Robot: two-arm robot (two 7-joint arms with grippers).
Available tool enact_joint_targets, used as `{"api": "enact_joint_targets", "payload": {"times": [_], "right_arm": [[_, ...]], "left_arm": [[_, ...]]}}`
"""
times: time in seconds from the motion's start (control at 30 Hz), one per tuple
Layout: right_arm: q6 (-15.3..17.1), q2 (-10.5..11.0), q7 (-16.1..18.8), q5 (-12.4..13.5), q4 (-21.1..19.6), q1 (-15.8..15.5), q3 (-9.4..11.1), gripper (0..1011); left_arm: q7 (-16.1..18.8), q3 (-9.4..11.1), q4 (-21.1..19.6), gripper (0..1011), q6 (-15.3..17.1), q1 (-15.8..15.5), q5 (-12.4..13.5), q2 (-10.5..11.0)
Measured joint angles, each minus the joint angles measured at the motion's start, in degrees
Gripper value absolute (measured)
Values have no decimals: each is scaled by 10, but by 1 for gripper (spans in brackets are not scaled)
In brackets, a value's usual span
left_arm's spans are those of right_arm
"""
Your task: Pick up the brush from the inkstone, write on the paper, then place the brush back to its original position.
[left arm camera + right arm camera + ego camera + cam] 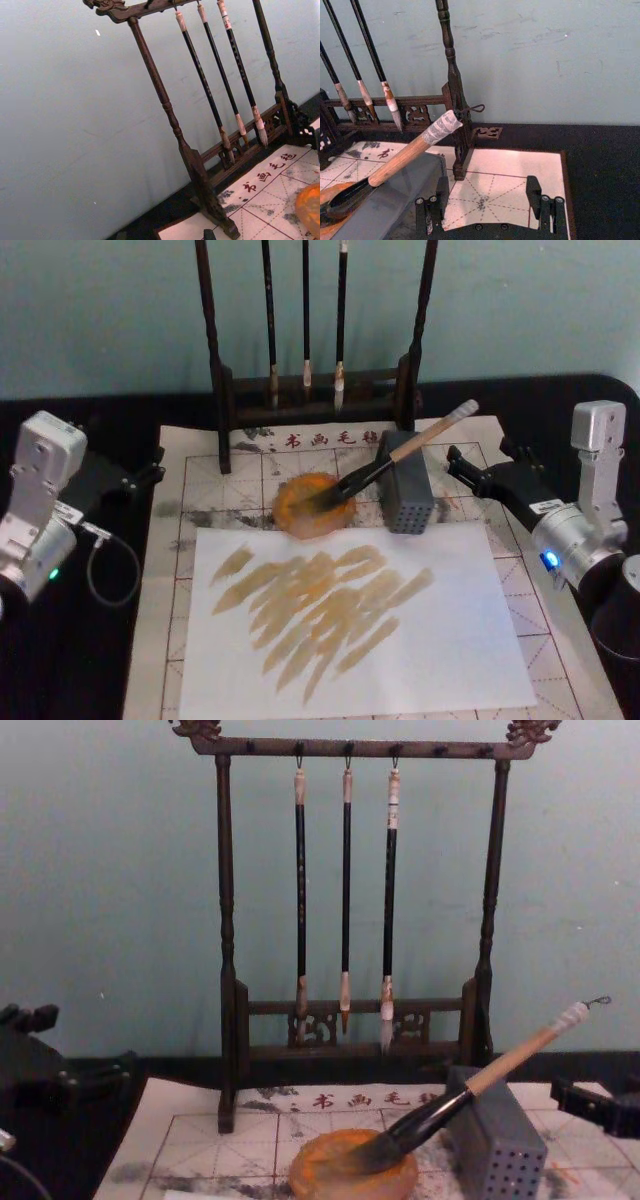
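Observation:
The brush lies slanted, its dark tip in the round orange inkstone and its light-wood handle propped on a grey perforated block. Its whitish end cap points up toward the back right. The red-gridded paper covers the table, with a plain white sheet bearing amber strokes on top. My right gripper is open and empty just right of the block, in front of the brush's end. At the paper's left edge my left gripper hangs open, holding nothing.
A dark wooden brush rack stands behind the inkstone with three thin brushes hanging from it. A teal wall closes the back. A black table surface borders the paper on both sides.

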Motion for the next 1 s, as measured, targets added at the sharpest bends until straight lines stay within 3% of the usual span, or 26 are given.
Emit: {"api": "enact_joint_targets", "payload": {"times": [1.0], "right_arm": [[0,0,0,0,0,0,0,1000]], "left_arm": [[0,0,0,1001,0,0,0,0]]}}
